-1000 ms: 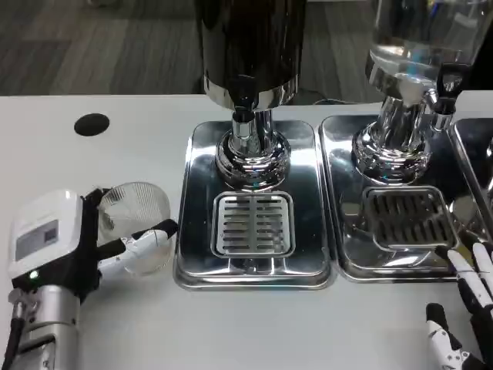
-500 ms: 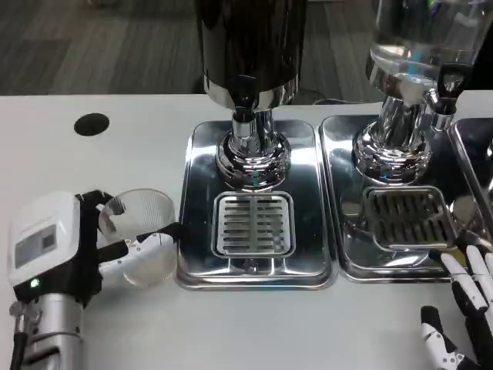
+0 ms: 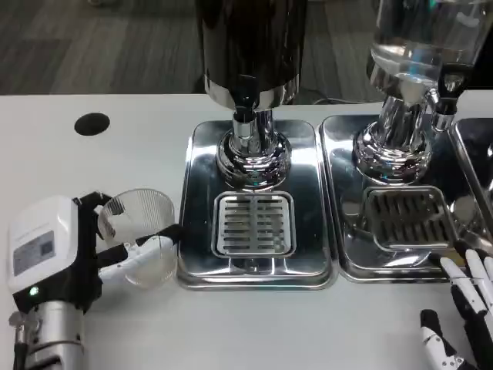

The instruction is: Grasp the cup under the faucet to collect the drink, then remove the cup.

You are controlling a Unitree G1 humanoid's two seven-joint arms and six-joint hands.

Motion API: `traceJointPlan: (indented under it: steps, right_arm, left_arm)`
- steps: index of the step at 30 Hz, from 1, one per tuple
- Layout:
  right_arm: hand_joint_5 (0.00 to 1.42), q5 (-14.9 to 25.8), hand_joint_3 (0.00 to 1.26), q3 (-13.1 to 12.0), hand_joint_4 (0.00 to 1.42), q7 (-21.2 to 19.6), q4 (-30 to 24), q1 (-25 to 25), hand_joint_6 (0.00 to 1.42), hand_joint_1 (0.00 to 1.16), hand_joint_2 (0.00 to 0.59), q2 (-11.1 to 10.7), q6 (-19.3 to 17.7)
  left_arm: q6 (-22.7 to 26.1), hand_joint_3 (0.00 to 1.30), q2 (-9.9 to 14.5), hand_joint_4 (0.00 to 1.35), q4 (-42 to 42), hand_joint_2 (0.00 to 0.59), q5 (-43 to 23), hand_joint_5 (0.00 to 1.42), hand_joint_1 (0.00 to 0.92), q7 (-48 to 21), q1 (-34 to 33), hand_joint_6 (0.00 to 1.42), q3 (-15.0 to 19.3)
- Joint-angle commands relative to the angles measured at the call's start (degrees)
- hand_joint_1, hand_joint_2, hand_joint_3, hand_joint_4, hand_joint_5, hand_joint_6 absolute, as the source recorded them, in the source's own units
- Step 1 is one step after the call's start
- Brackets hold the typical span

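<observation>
A clear plastic cup stands on the white table just left of the left drip tray; I cannot see any drink in it. My left hand holds it, fingers wrapped around its near side. The dark dispenser's faucet hangs above the slotted grate, which is bare. My right hand rests at the lower right corner with its fingers apart, holding nothing, close to the front edge of the right drip tray.
A clear dispenser with its own black-handled tap stands on the right tray over a second grate. A round black hole marks the table at the far left. A third tray's edge shows at the far right.
My left hand and the cup have drifted slightly toward me and to the right, nearer the left tray's edge. My right hand has shifted a little.
</observation>
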Motion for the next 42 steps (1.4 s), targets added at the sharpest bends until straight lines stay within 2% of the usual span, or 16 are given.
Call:
traceJointPlan:
  steps: [1, 10, 19, 30, 36, 42]
  right_arm:
    - [0.0, 0.6, 0.13, -0.1, 0.0, -0.1, 0.9, 0.0, 0.0, 0.1, 0.451, 0.2, -0.7]
    - [0.0, 0.8, 0.13, -0.2, 0.0, -0.2, 1.3, 0.0, 0.0, 0.1, 0.451, 0.4, -1.0]
    - [0.0, 1.0, 0.13, -0.5, 0.0, -0.2, 0.9, 0.0, 0.0, 0.1, 0.451, 0.3, -0.9]
    - [0.0, 0.5, 0.13, -1.2, 0.0, -0.5, -1.0, 0.6, 0.0, 0.11, 0.447, 0.3, -0.6]
    - [0.0, 0.6, 0.13, -1.4, 0.0, -0.6, -1.2, 0.9, 0.0, 0.12, 0.446, 0.5, -0.6]
    - [0.0, 1.2, 0.13, -1.9, 0.0, -0.8, -0.7, 1.1, 0.0, 0.12, 0.445, 0.6, -1.0]
  left_arm:
    - [-2.3, 0.74, -0.8, 0.73, -1.2, 0.021, 1.6, 0.99, 0.368, 4.4, 0.0, 1.34, -0.7]
    - [-3.4, 0.74, -2.1, 0.74, -2.2, 0.025, 2.7, 0.99, 0.363, 5.4, -0.8, 1.34, -1.0]
    - [-2.6, 0.74, -4.3, 0.74, -0.1, 0.025, 3.4, 0.98, 0.363, 4.4, -5.9, 1.34, -3.8]
    - [-0.1, 0.74, -7.3, 0.74, 9.9, 0.015, 4.9, 0.97, 0.378, 2.6, -16.2, 1.34, -9.0]
    - [0.9, 0.74, -9.7, 0.74, 13.4, 0.015, 5.4, 0.97, 0.379, 3.7, -18.9, 1.34, -11.4]
    - [1.2, 0.74, -10.5, 0.74, 16.8, 0.017, 5.3, 0.97, 0.374, 4.3, -20.9, 1.33, -12.7]
